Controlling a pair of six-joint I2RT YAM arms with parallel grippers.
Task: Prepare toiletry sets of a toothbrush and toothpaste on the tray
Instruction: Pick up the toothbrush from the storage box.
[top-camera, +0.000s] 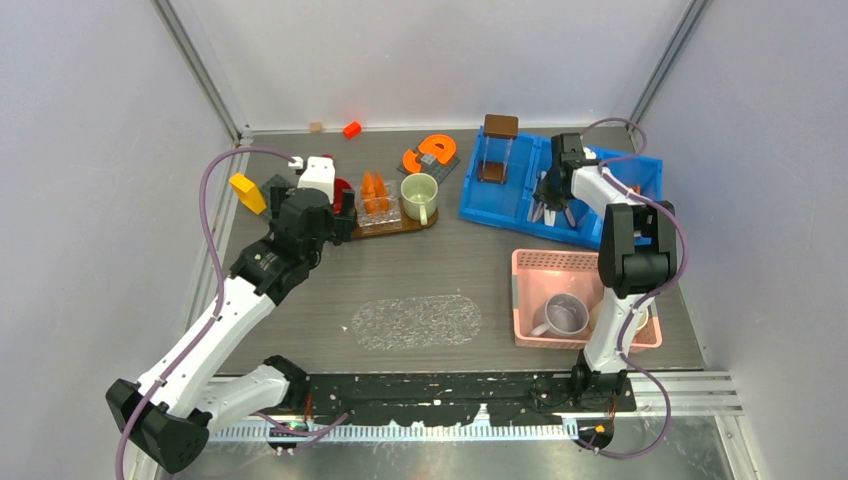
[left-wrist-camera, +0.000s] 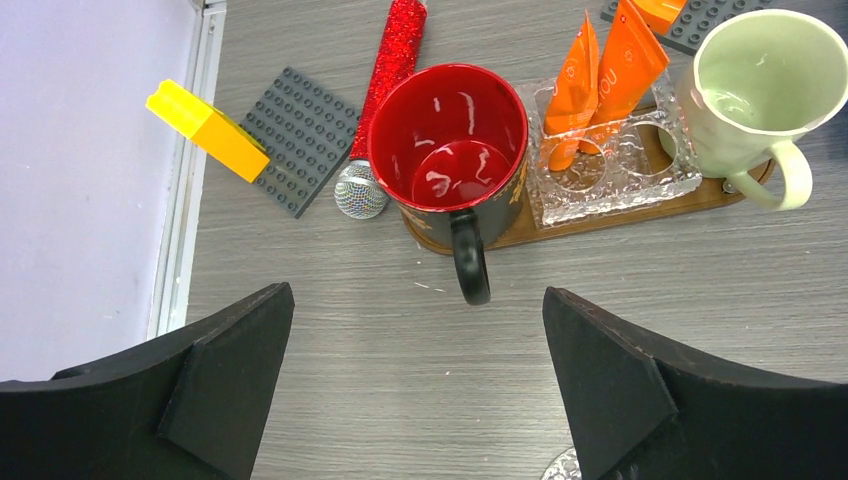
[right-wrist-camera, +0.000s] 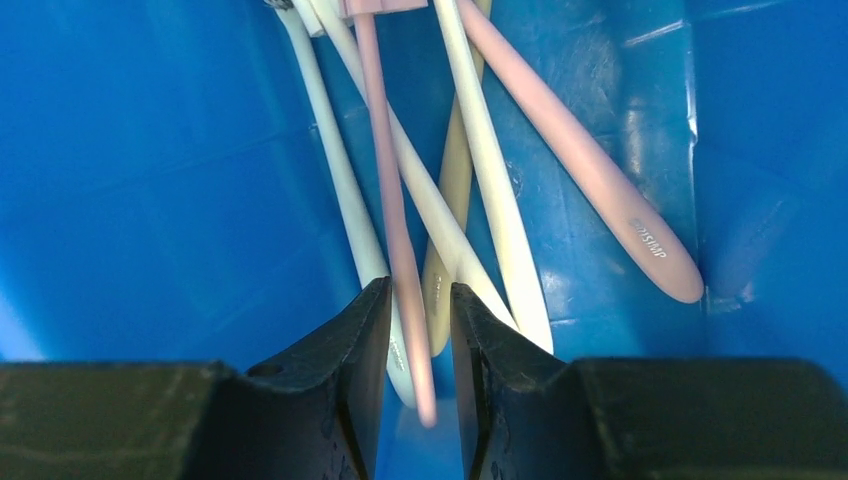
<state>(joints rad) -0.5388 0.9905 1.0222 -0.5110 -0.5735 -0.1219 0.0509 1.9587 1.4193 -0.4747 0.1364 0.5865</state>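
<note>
My right gripper (right-wrist-camera: 420, 290) reaches down into the blue bin (top-camera: 500, 210), where it also shows in the top view (top-camera: 553, 205). It is closing on a slim pale pink toothbrush (right-wrist-camera: 385, 180), which runs between the jaws. Several more white and pink toothbrushes (right-wrist-camera: 490, 190) lie under it on the bin floor. Orange toothpaste tubes (left-wrist-camera: 600, 80) stand in a clear glass holder (left-wrist-camera: 620, 170) on the wooden tray (left-wrist-camera: 640, 205). My left gripper (left-wrist-camera: 417, 292) is open and empty above the table, just in front of the red mug (left-wrist-camera: 450, 140) on the tray.
A pale green mug (left-wrist-camera: 760, 90) stands at the tray's right end. A yellow block (left-wrist-camera: 205, 130), a grey stud plate (left-wrist-camera: 300, 135) and a red glitter stick (left-wrist-camera: 395, 55) lie left of the tray. A pink basket (top-camera: 555, 265) holds a grey mug (top-camera: 565, 315).
</note>
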